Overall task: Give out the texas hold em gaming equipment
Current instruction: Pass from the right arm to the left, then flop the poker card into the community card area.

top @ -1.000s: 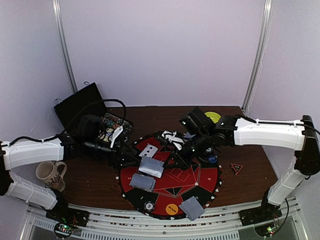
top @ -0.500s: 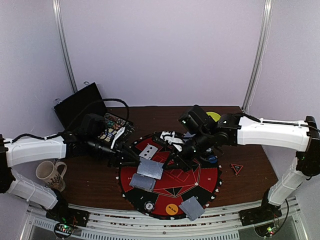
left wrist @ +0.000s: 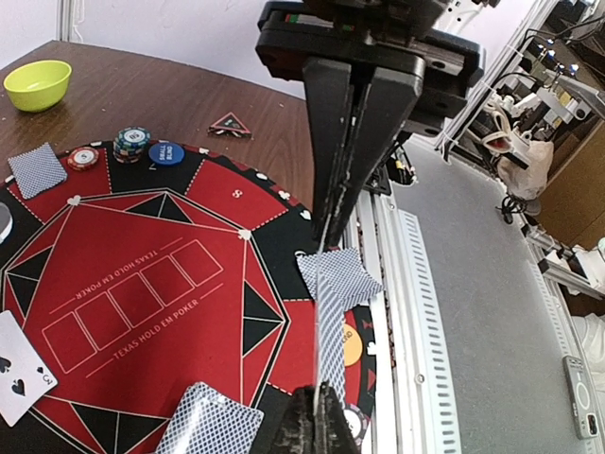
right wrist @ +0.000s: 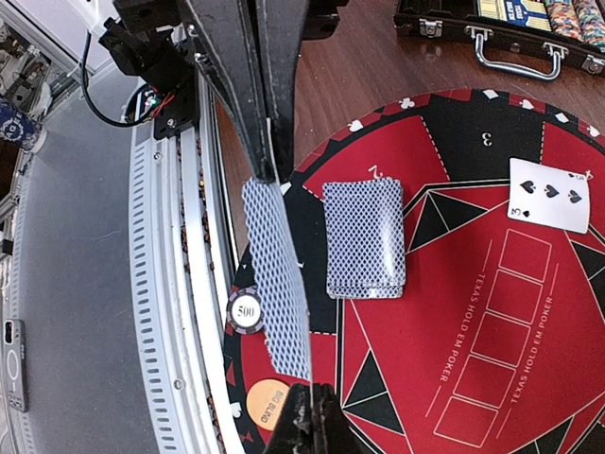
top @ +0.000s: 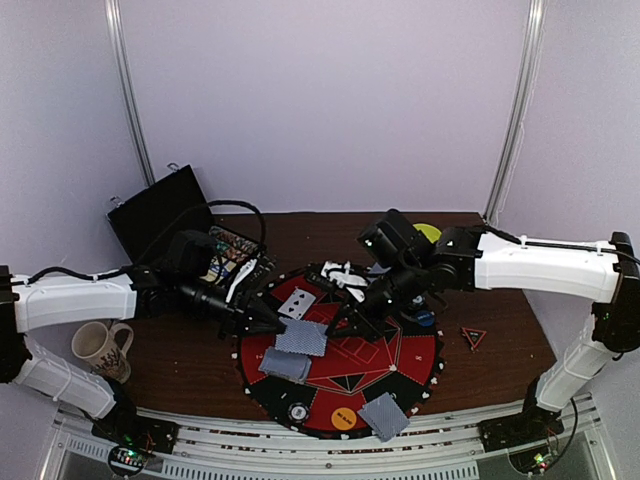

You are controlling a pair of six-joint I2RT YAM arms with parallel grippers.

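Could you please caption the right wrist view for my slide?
Right gripper and left gripper both pinch one grey-blue-backed playing card above the round red-and-black mat.

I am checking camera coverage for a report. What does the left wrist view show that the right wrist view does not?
Only the left wrist view: the lime-green bowl, a chip stack beside a blue button disc, and a small triangular piece. Only the right wrist view: the black chip case with its handle. Both: the red-and-black mat, the face-up three of spades, the orange disc, and one card gripped at opposite ends by the left pincer and the right pincer.
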